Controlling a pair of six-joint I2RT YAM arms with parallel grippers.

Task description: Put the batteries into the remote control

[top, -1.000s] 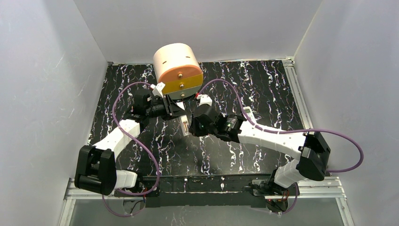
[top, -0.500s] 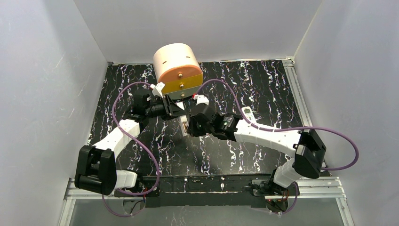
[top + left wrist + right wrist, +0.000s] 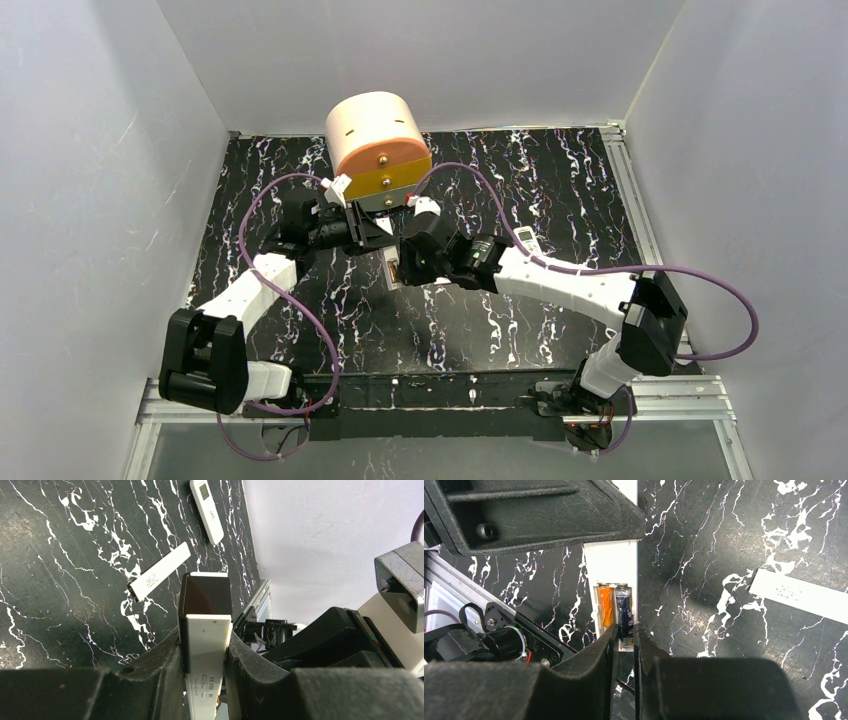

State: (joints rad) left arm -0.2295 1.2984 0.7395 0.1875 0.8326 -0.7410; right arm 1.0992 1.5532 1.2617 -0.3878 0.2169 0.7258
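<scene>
Batteries [image 3: 624,612] lie side by side in the open bay of the remote control [image 3: 611,562], which my left gripper [image 3: 205,650] clamps above the table [image 3: 724,530]. My right gripper [image 3: 625,635] stands nearly together at the dark battery's lower end; I cannot tell whether it is pinching. An off-axis push may twist the remote or pop that battery out.
</scene>
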